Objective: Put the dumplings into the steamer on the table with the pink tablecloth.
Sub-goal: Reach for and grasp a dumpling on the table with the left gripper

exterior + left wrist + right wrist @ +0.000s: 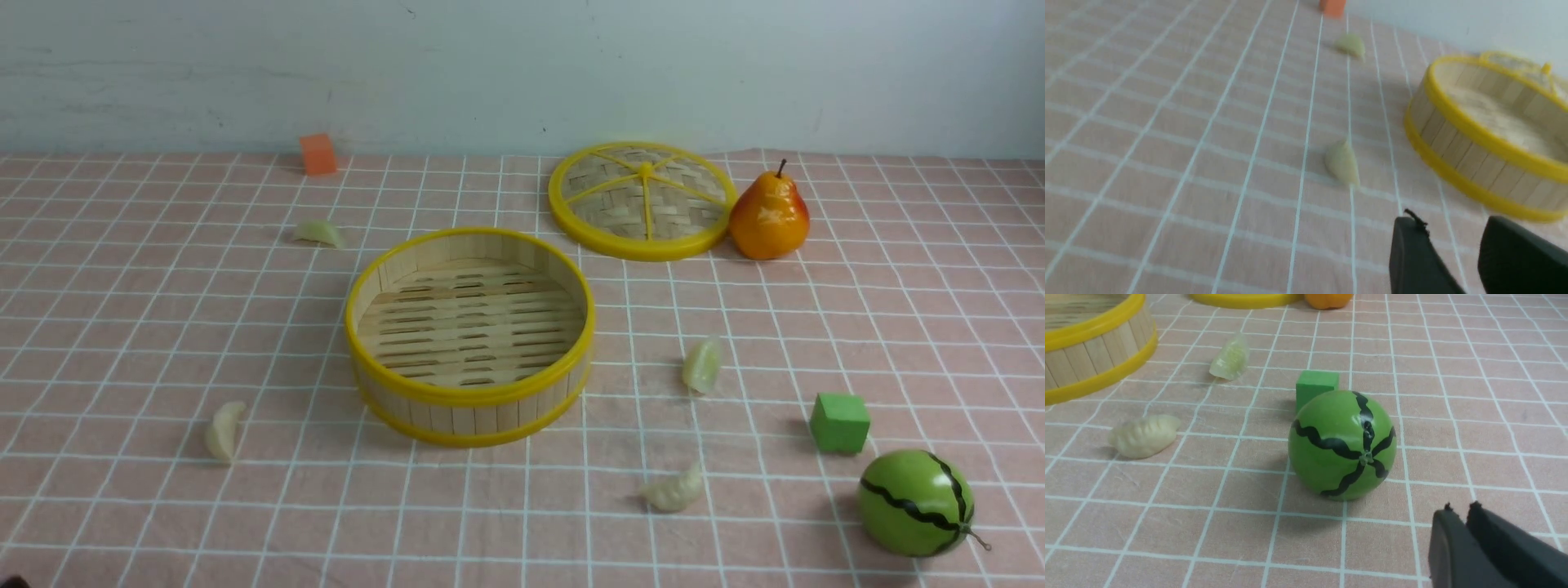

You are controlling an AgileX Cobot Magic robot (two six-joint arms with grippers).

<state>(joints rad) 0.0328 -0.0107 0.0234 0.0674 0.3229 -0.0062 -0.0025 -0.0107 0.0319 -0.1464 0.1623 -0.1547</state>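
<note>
Dumpling (1342,167) lies near the left hand (1449,222), not touching.

The round bamboo steamer (469,412) stands upright and open on the pink tablecloth (122,327); four pale crescent dumplings (702,365) lie scattered around it, apart.

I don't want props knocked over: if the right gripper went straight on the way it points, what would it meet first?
Probably the watermelon, which sits ahead of the right gripper, though depth is unclear.
</note>
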